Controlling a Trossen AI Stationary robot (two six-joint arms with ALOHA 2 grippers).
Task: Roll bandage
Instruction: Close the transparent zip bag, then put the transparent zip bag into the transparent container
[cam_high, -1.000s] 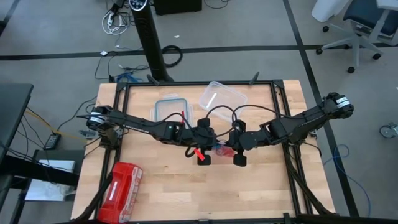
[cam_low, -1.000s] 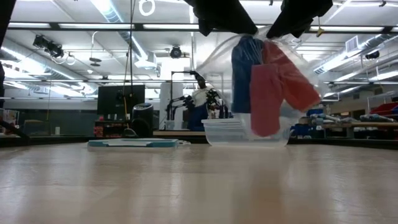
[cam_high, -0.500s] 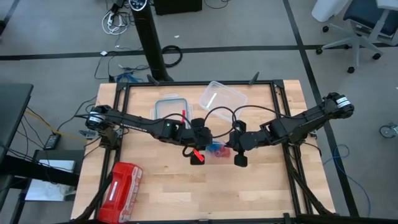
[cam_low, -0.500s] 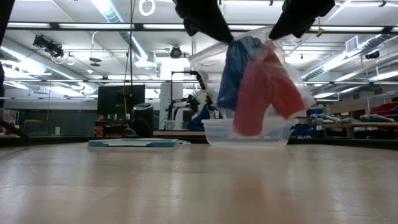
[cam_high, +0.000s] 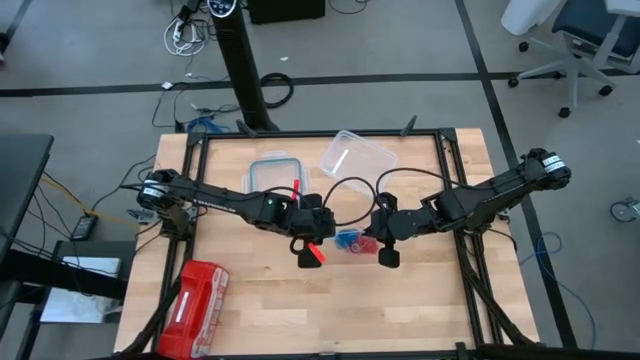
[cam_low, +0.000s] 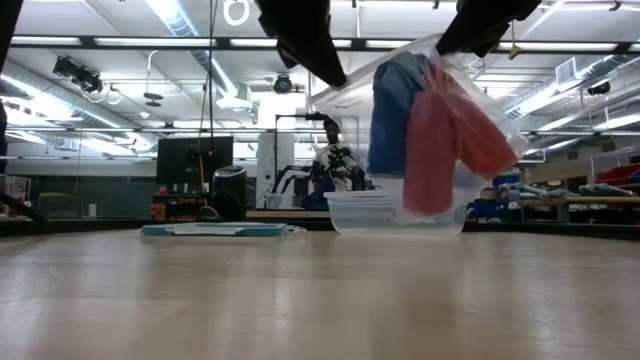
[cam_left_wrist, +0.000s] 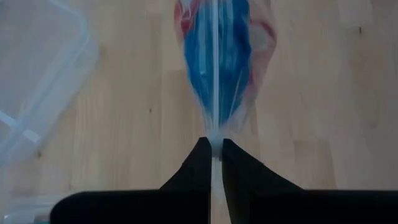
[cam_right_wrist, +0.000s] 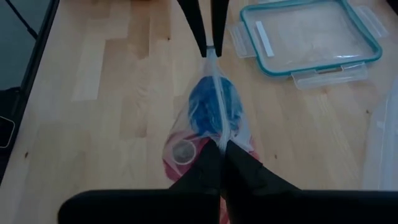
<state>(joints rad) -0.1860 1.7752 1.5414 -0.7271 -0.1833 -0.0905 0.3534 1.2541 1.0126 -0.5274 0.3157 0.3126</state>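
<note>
The blue bandage (cam_left_wrist: 217, 62) sits bunched inside a clear plastic bag (cam_low: 420, 120) together with red-pink fabric rolls (cam_low: 440, 140). The bag hangs above the table's middle (cam_high: 350, 241) between my two grippers. My left gripper (cam_high: 312, 250) is shut on the bag's left end. My right gripper (cam_high: 383, 248) is shut on its right end. The bandage also shows in the right wrist view (cam_right_wrist: 211, 106), with a red-pink roll (cam_right_wrist: 180, 152) beside it. My left gripper pinches the bag's top edge at its left corner (cam_left_wrist: 214, 135) between its two fingers, coming steeply down from the table's left. The bag is lifted clear and sags below the drawn-out edge. My right gripper pinches the same top edge at its right corner (cam_right_wrist: 217, 138) between its two fingers, coming slanted down from the table's right. The edge runs as a straight line across to the left gripper (cam_right_wrist: 208, 31).
A clear lid with a teal rim (cam_high: 270, 172) and a clear plastic container (cam_high: 357, 155) lie at the table's far side, behind the bag. A red zip pouch (cam_high: 195, 295) lies at the near left corner.
My left gripper has gone toward the table's left edge, still shut on the bag. The bag's top edge has been drawn out longer between the grippers, and the bandage and rolls inside have swung. The bag stays clear of the table.
</note>
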